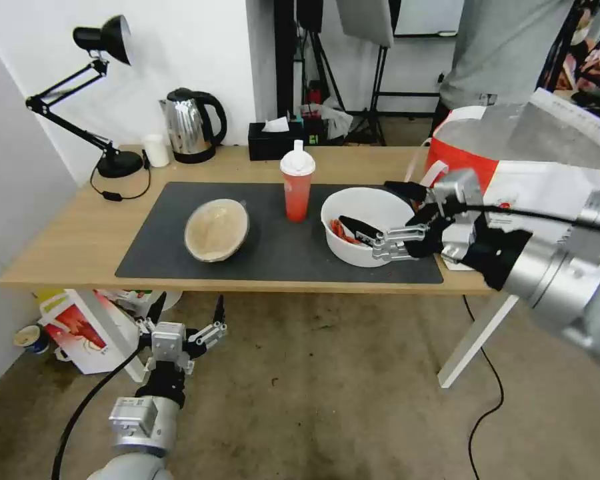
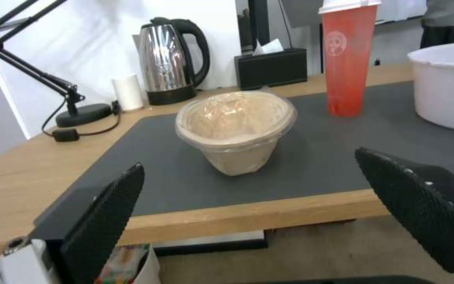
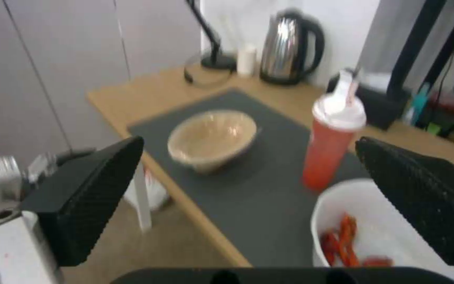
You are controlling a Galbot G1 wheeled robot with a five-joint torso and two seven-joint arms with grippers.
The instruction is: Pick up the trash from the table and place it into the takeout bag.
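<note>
Over the table [image 1: 80,233], right claw [image 1: 380,213] gapes above white bowl [image 1: 363,207].

The head view looks forward and down across the long side of the table [image 1: 80,240] from above. The left wrist view sits low, at the table's near edge [image 2: 248,215], facing level and close toward the tan lidded bowl [image 2: 236,128]. The right wrist view looks down obliquely from above the white bowl [image 3: 390,232]. All three share the tan lidded bowl, red cup [image 1: 297,183] and kettle [image 1: 190,127].
</note>
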